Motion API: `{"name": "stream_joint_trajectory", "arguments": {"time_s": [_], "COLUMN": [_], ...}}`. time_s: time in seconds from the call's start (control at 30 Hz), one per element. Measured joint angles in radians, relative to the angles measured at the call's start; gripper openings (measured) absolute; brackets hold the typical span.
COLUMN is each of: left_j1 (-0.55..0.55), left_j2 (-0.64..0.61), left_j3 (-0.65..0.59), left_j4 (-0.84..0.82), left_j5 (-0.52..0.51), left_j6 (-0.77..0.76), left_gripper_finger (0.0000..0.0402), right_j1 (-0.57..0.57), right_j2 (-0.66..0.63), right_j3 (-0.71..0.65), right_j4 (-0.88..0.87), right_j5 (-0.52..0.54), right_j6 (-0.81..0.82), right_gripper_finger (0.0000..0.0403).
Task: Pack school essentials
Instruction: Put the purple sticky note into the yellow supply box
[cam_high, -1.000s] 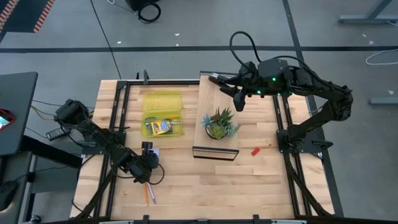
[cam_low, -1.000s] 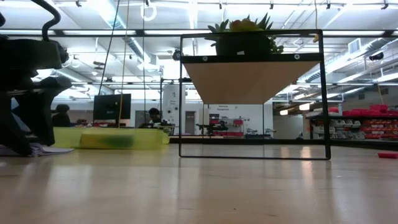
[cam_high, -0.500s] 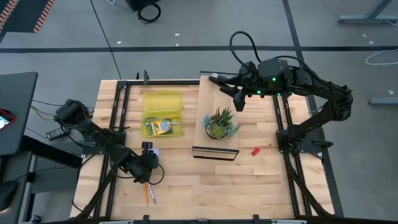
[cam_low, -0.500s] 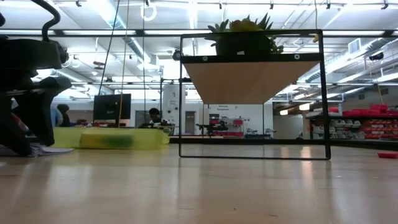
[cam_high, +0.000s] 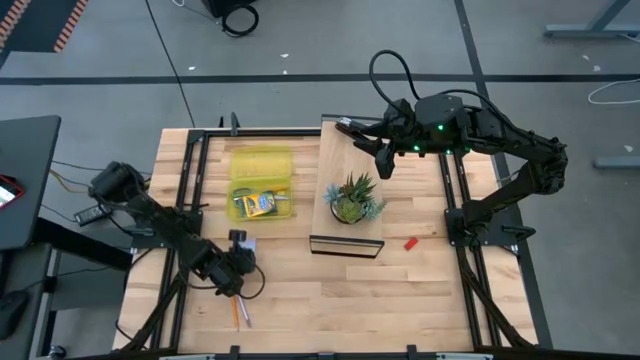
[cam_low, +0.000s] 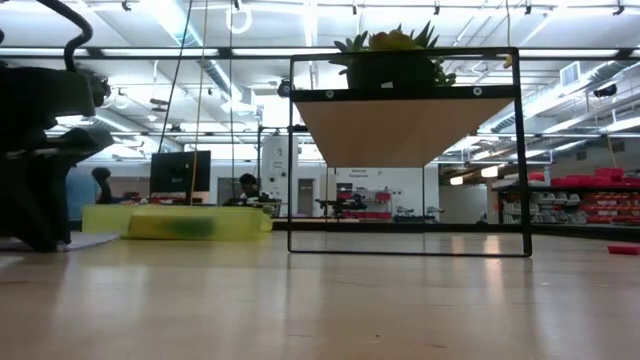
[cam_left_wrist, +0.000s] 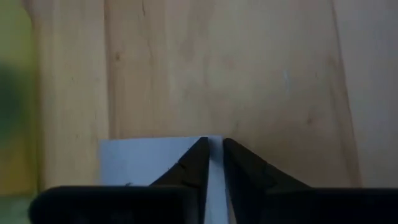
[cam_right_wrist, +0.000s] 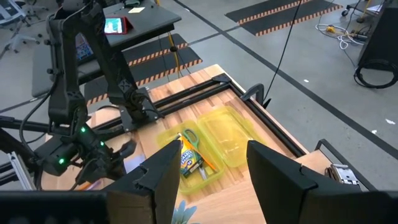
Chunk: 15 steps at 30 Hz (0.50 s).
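surface: pale wooden plank surface (cam_high: 400, 290) carrying everything.
case: translucent yellow plastic case (cam_high: 261, 184), lid open, near the surface's far left; yellow-and-green crayon box (cam_high: 259, 203) already inside.
right hand (cam_right_wrist: 208, 168): waits above the raised board, fingers partly open, empty.
left hand (cam_left_wrist: 213, 163): fingers nearly closed on the pale blue square pad (cam_left_wrist: 143, 163); since a second ago it has tilted slightly, not lifting yet.
pencils: thin orange and pink pencils (cam_high: 240, 311) just beside it, unpacked.
block: tiny red block (cam_high: 410, 243) well apart, unpacked.

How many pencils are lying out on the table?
2: an orange pencil and a pink pencil lie side by side near the table's front edge, just beyond the left gripper. More may be hidden inside the yellow case or under the arm.
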Motion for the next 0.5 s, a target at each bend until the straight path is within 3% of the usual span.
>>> {"name": "stream_joint_trajectory", "arguments": {"time_s": [0.13,0.5], "left_j1": [-0.006,-0.003], "left_j2": [0.022,-0.029], "left_j3": [0.0,0.035], "left_j4": [0.037,-0.028], "left_j5": [-0.013,0.011], "left_j6": [0.018,0.116], "left_gripper_finger": [0.0011,0.0002], "right_j1": [0.0,0.0], "right_j2": [0.0,0.0], "right_j3": [0.0,0.0], "right_j4": [0.0,0.0], "right_j5": [0.0,0.0], "right_j6": [0.009,0.011], "right_gripper_finger": [0.019,0.019]}}
